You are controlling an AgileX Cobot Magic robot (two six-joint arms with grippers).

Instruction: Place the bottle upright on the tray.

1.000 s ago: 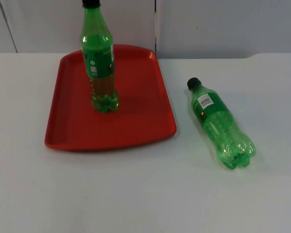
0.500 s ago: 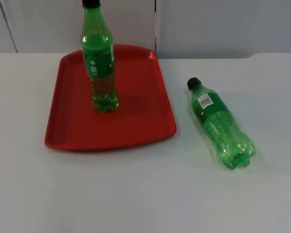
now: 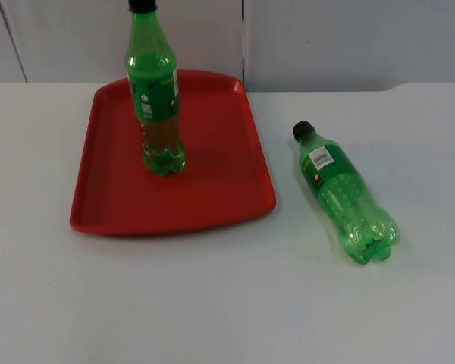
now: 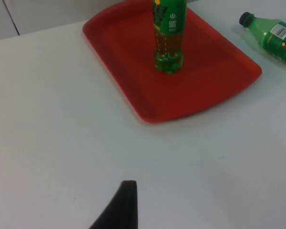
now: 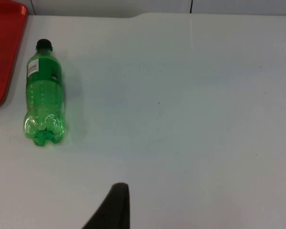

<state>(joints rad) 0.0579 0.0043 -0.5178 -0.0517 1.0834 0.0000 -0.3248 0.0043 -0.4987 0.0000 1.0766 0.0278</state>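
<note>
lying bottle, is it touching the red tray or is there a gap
Apart. In the top view a strip of white table separates the lying bottle from the red tray; the right wrist view shows the same gap.

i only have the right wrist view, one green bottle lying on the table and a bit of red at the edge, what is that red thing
Observer: It is a red tray on the white table; the lying bottle rests on the table beside the tray, apart from it.
Operator: anything on the tray
Observer: Yes, a second green bottle stands upright on it, black cap up.
Operator: which way does the lying one point
Observer: In the top view its black cap points toward the grey wall and its base toward the table's near edge.
</note>
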